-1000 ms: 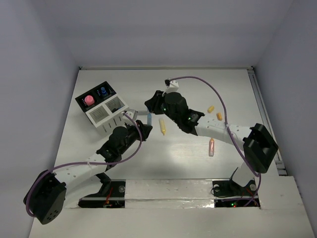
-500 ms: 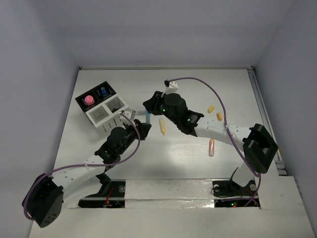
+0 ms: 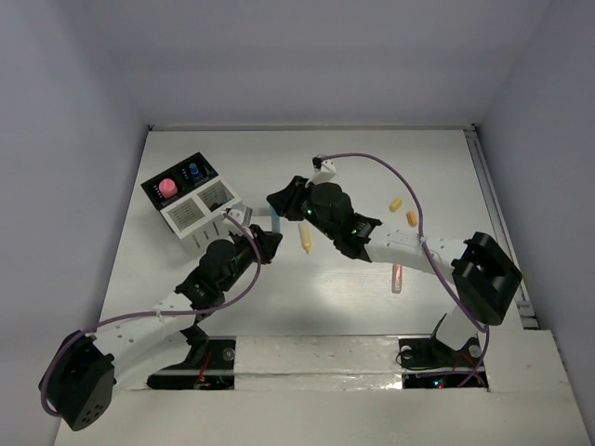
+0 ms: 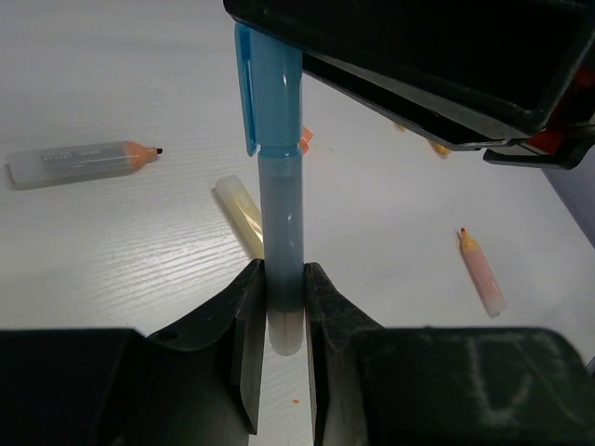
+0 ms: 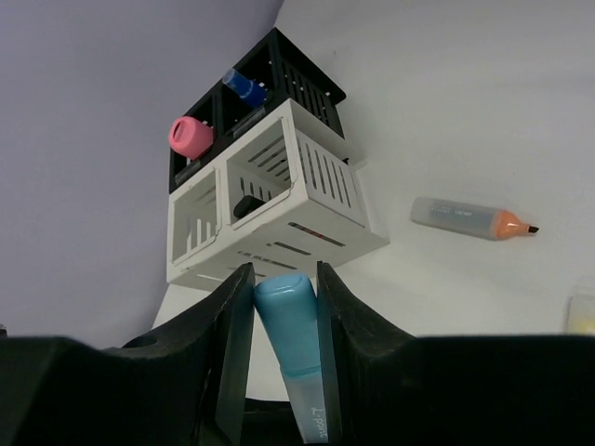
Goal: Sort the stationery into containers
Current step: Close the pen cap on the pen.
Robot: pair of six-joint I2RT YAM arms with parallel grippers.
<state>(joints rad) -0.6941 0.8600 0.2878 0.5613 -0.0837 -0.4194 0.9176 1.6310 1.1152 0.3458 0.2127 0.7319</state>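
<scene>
Both arms have edged toward 9 o'clock, left jaws clenched on the body and right jaws on the cap of the light-blue plastic highlighter [image 4: 281, 214], held at 4 o'clock from the black-and-white slotted organizer block [image 5: 325, 181].

The top view looks steeply down from behind the arm bases, far enough to frame the whole white counter [image 3: 325, 307]. The left wrist view peers closely past the left pincer [image 4: 282, 321] across the counter. The right wrist view, past the right pincer [image 5: 284, 297], faces the black-and-white slotted organizer block [image 5: 279, 186]. Both close views share the light blue plastic highlighter [image 4: 282, 214].
</scene>
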